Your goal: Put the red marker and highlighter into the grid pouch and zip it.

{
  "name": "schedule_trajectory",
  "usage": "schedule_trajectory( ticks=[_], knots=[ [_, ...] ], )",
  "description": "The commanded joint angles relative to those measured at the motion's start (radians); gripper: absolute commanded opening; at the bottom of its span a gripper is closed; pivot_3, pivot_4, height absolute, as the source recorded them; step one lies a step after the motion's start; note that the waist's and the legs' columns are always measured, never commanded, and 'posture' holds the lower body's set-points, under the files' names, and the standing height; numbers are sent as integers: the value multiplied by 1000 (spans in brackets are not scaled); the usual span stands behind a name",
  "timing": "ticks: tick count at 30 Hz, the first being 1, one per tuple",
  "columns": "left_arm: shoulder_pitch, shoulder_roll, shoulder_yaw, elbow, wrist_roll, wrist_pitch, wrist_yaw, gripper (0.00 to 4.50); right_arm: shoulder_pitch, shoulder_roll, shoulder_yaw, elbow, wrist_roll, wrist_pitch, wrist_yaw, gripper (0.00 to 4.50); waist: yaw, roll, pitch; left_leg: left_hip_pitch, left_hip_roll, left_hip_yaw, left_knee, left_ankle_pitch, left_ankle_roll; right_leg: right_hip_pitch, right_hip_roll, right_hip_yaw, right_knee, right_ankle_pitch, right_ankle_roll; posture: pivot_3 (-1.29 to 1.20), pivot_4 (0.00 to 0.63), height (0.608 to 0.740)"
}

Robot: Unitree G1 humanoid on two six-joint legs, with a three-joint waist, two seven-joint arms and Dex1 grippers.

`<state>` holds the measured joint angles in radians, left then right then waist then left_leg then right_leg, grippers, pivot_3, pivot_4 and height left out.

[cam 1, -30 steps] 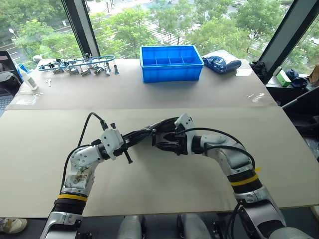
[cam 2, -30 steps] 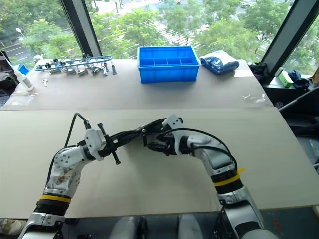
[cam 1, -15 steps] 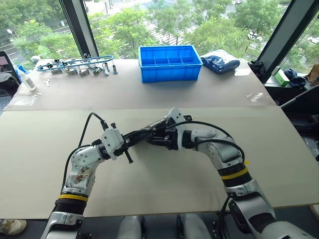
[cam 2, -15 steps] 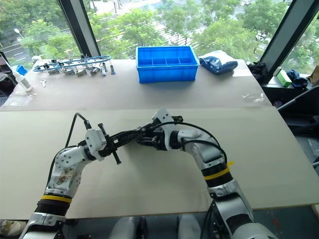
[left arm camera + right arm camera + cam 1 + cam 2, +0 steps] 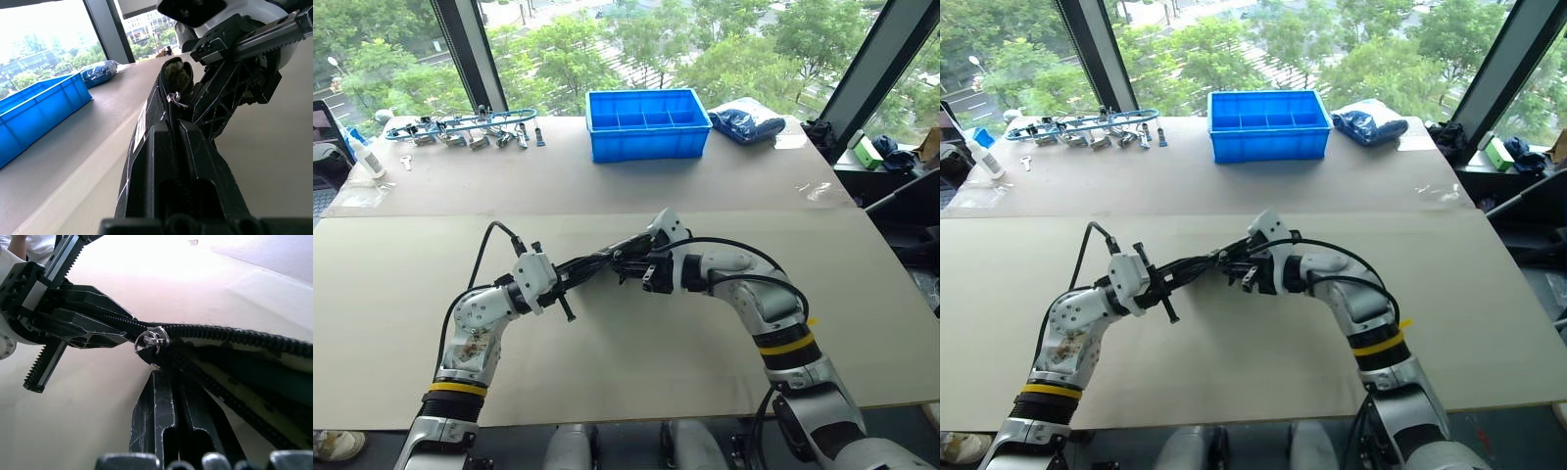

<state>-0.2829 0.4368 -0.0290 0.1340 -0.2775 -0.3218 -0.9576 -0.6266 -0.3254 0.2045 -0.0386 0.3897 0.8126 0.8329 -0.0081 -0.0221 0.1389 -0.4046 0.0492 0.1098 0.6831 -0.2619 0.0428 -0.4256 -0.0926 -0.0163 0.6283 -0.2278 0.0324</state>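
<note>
At centre-left of the head view, the left gripper [image 5: 570, 284] is clamped on one end of the grid pouch [image 5: 607, 260], holding it above the counter [image 5: 636, 362]. Just right of it, the right gripper [image 5: 641, 277] has its fingers together at the zipper pull [image 5: 151, 339]; whether it truly pinches the pull is unclear. The zipper looks partly open. If the grip is shallow, the pull may slip free, or the pouch may twist between both grippers.
</note>
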Motion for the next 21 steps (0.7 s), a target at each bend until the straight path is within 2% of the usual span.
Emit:
schedule_trajectory(
  ticks=[1,6,12,16,20,21],
  knots=[
    [-9,2,4,-22,-7,-3,5,0,44,-120,-81,-101,57,20,67,10,5,0,0,0,0,0,0,0,0,0,0,0,-1,0,0,0,150,740],
    [-3,4,3,-24,-10,-4,6,0,98,-290,-155,-66,29,-42,93,10,6,0,0,0,0,0,0,0,1,0,0,0,-1,0,0,0,150,740],
    [-6,-2,5,-20,-16,-4,8,0,126,-400,-186,-2,8,-102,129,10,5,0,0,1,0,0,0,0,1,0,1,1,-1,0,0,0,150,740],
    [-12,-5,4,-18,-17,-2,8,0,112,-417,-187,37,1,-128,129,10,5,0,0,1,0,0,0,0,1,0,1,2,-1,0,0,0,150,740],
    [-15,-11,7,-19,-34,12,2,0,91,-384,-196,57,7,-135,92,10,6,0,0,1,0,0,0,0,1,0,0,1,-1,0,0,0,150,740],
    [-15,-13,5,-21,-40,17,-3,0,82,-362,-194,61,12,-121,71,335,6,0,0,1,0,0,0,0,1,0,1,1,-1,0,0,0,150,740]
  ],
)
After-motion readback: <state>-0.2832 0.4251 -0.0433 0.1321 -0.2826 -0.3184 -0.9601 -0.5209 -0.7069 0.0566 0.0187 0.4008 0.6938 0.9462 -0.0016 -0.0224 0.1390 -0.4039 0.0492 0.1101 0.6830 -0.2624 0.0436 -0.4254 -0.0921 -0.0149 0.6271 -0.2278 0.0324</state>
